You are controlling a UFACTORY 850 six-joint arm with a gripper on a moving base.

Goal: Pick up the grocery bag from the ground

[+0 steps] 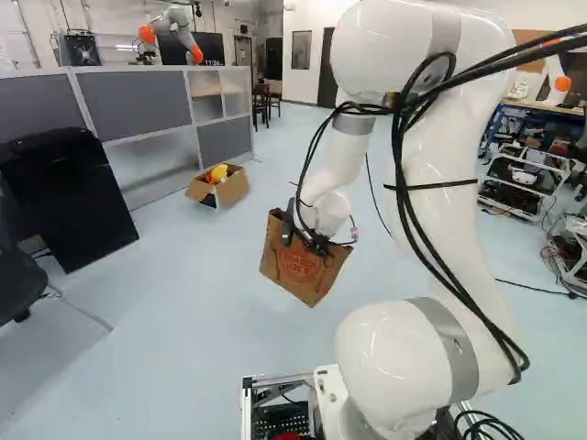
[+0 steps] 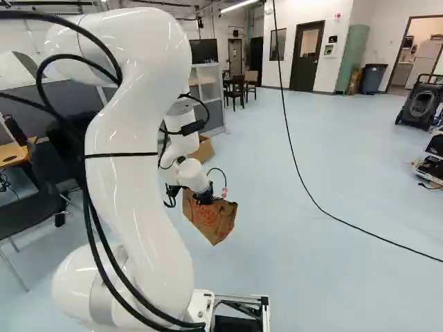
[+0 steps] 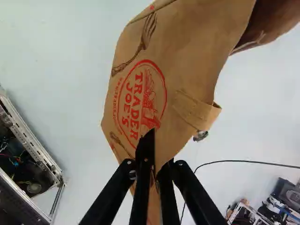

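My gripper [image 1: 299, 236] is in front of the arm's base, at the top part of the brown paper grocery bag [image 1: 304, 269]. The bag hangs tilted, one corner lowest, and appears to be off the floor. In the right base view the same bag [image 2: 211, 220] shows below the wrist. Seen from the wrist, the black fingers of the gripper [image 3: 156, 171] are closed together on the bag's paper [image 3: 187, 61], which spreads out ahead of them with its red round print and a folded handle patch facing the camera. The orange pads are hidden.
On the pale blue floor [image 1: 183, 302], a cardboard box [image 1: 231, 188] with yellow things stands by the grey partition [image 1: 138, 96]. A black chair [image 2: 31, 211] is left of the arm; a cable [image 2: 311, 197] crosses the floor rightward. Another robot [image 1: 174, 27] stands behind the partition.
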